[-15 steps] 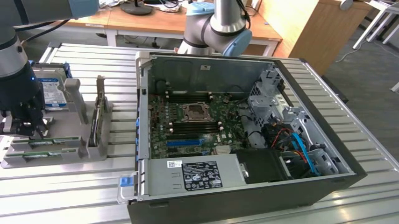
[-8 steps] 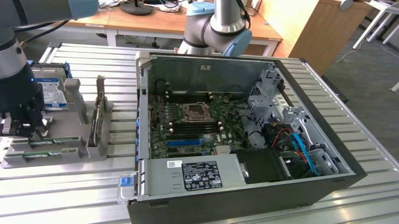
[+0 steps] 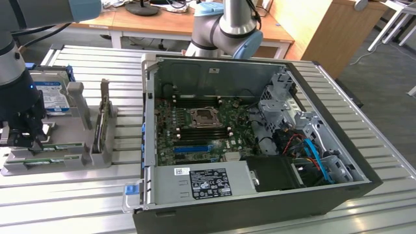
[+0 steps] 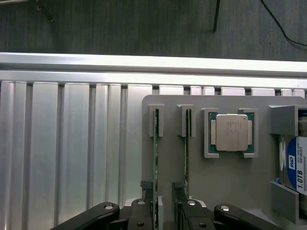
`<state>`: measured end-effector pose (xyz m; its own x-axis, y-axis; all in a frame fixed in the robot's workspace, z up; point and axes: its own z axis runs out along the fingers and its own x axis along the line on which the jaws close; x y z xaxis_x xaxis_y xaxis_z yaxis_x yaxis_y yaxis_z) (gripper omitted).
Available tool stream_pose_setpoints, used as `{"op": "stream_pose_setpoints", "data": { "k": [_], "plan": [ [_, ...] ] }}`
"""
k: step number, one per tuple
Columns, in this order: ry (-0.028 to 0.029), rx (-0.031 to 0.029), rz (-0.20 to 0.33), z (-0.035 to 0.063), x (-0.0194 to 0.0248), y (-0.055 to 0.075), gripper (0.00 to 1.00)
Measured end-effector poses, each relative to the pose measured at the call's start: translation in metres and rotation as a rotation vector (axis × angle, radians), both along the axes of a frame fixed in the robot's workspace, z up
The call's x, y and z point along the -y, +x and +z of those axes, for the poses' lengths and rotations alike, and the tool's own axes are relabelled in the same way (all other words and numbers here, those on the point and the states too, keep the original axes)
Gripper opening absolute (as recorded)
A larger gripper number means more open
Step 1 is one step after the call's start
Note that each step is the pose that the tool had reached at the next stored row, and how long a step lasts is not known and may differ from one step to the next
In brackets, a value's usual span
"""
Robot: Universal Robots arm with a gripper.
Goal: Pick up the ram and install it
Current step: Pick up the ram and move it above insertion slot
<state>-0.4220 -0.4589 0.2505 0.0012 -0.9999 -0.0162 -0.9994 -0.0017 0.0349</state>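
Two green ram sticks stand on edge in slots of a grey holder tray [image 4: 225, 182]. In the wrist view the one ram stick [image 4: 156, 158] runs in between my gripper's [image 4: 163, 191] two dark fingers, close to one finger [image 4: 146, 191]. The second stick [image 4: 187, 153] lies just outside the other finger. The jaws stand apart, open, astride the stick without clamping it. In the exterior view my gripper [image 3: 29, 140] hangs low over the tray's front end at that view's left, where the ram sticks [image 3: 60, 146] lie.
The tray also carries a processor chip [image 4: 232, 132], a hard drive [image 3: 52, 92] and an upright expansion card [image 3: 103, 117]. To the exterior view's right stands the open computer case [image 3: 325, 195], its motherboard [image 3: 201, 129] exposed. Everything rests on a ribbed aluminium table [image 3: 65, 200].
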Motion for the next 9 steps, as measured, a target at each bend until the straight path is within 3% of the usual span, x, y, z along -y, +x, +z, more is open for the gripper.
{"op": "stream_pose_setpoints", "data": {
  "k": [4, 9],
  "plan": [
    [0.0000, 0.0001, 0.000, -0.0002, 0.0000, 0.0000, 0.30],
    [0.0000, 0.0001, 0.000, -0.0076, 0.0000, 0.0000, 0.30]
  ]
}}
